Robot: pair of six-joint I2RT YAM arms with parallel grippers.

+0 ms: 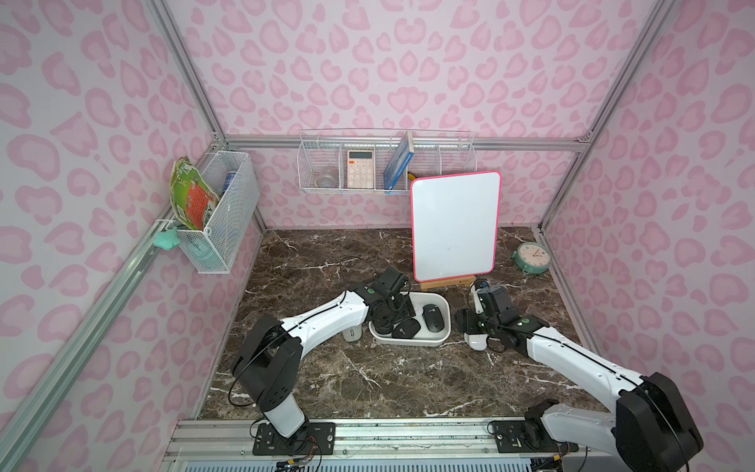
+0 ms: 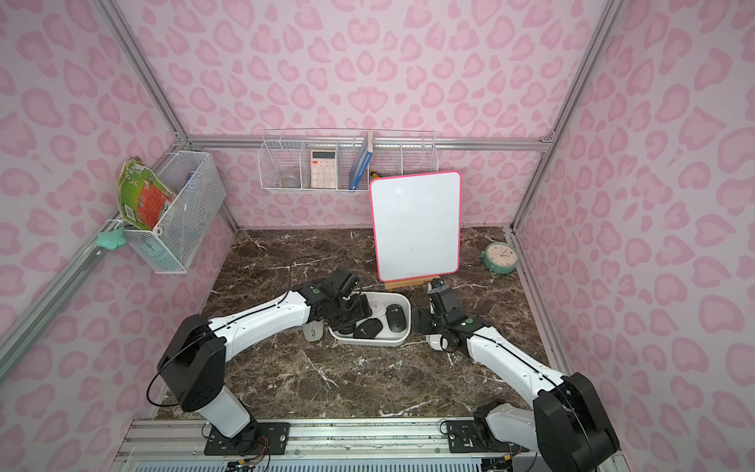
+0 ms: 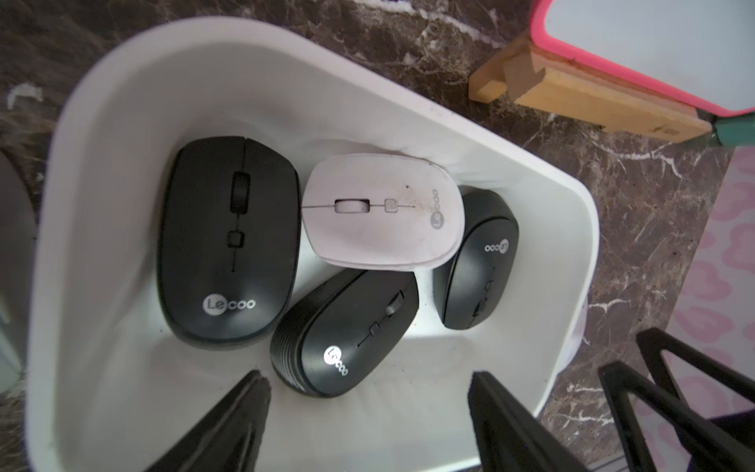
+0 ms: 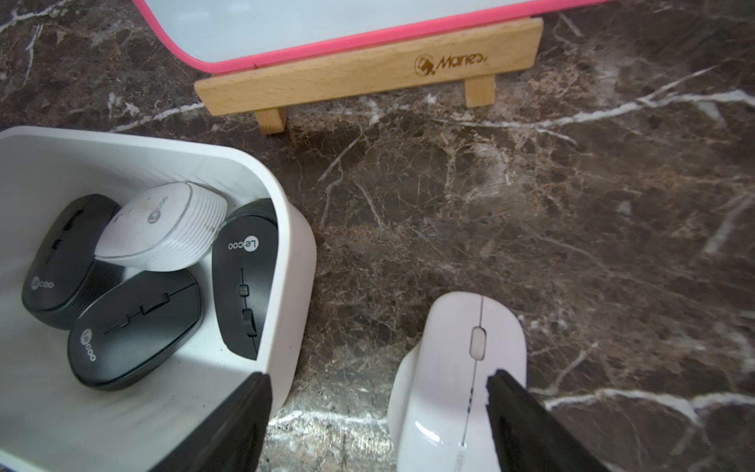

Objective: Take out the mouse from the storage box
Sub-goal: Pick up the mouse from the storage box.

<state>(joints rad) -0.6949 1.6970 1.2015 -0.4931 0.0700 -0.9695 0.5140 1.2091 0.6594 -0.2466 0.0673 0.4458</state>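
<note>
The white storage box [image 1: 412, 341] sits mid-table and holds three black mice and a white mouse [image 3: 384, 212]. In the left wrist view the nearest black mouse [image 3: 347, 331] lies just ahead of my left gripper [image 3: 367, 378]. That gripper hangs open over the box's left end [image 1: 384, 323], its fingertips [image 3: 255, 384] apart and gripping nothing. To the right of the box, my right gripper [image 4: 378, 378] is open just above the table [image 1: 467, 323]. Another white mouse [image 4: 457, 367] lies free on the marble below it, partly under one finger.
A pink-framed whiteboard [image 1: 455, 224] on a wooden stand [image 4: 367, 77] rises just behind the box. A green clock [image 1: 531, 257] sits back right. A further white mouse [image 1: 352, 333] lies on the table left of the box, under my left arm. Wire baskets [image 1: 220, 212] hang on the walls.
</note>
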